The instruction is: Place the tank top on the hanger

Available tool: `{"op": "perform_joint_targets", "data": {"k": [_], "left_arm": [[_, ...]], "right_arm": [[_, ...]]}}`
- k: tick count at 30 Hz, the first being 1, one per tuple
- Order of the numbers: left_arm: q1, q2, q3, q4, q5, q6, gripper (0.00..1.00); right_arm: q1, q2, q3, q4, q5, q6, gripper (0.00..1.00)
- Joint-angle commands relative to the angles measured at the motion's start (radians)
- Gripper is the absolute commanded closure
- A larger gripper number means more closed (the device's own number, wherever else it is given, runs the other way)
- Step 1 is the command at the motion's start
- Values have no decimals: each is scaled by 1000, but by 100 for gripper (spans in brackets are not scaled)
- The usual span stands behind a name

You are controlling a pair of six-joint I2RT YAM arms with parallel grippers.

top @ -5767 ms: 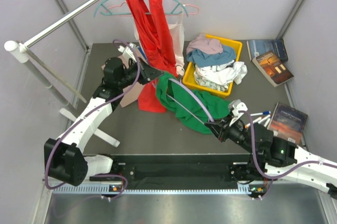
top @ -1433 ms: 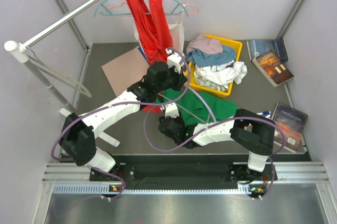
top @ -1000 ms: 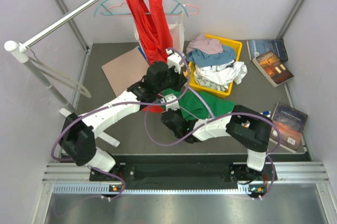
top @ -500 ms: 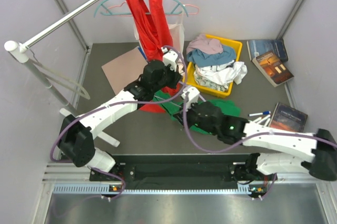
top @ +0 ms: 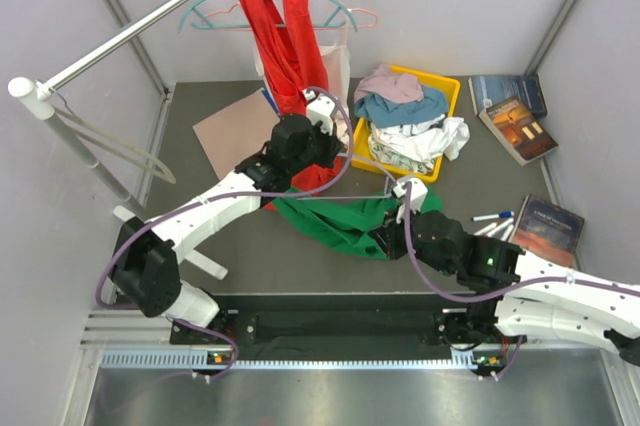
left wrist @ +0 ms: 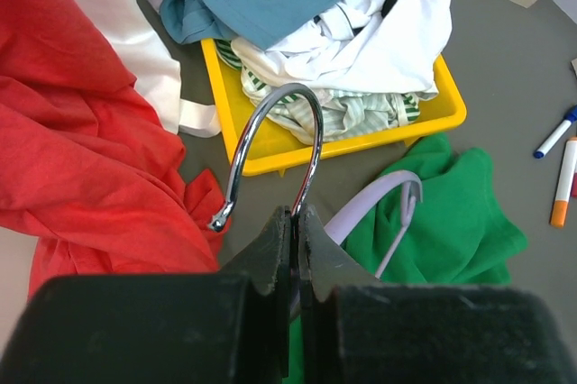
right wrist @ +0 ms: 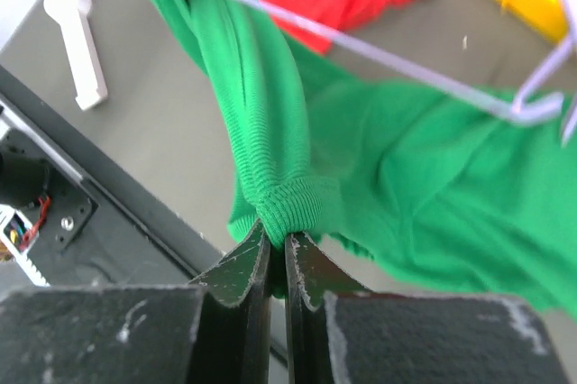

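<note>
Right hand (right wrist: 275, 242) apparently pulled tank top (top: 330, 218) nearer.

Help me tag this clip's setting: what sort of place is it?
Likely a robotics lab test cell, not a home: plain pale panel walls box in a grey table, with a metal clothes rail and a yellow bin of laundry.

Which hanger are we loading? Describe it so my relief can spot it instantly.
Find the yellow bin of clothes at the back of the table. Just beside it the left gripper pinches a chrome hook: that hanger has thin lavender arms running into the green tank top. The teal hanger and pink hanger hang up on the rail instead.
</note>
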Motion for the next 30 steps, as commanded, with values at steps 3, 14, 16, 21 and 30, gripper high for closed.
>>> {"op": "perform_joint_targets", "data": {"k": [3, 14, 16, 21, 30], "left_arm": [[12, 3, -1, 54, -53, 17, 100], [12, -62, -22, 100, 60, 12, 100], [12, -85, -35, 114, 99, 11, 100], [12, -142, -73, 178, 209, 26, 100], [11, -222, -94, 223, 352, 9, 100]], "right_arm": [[5, -154, -106, -13, -19, 129, 95], [-130, -151, -245, 107, -116, 186, 98], [-181, -106, -276, 199, -173, 176, 99], [-385, -40, -314, 387, -383, 159, 100], [-690, 96, -350, 559, -683, 160, 98]]}}
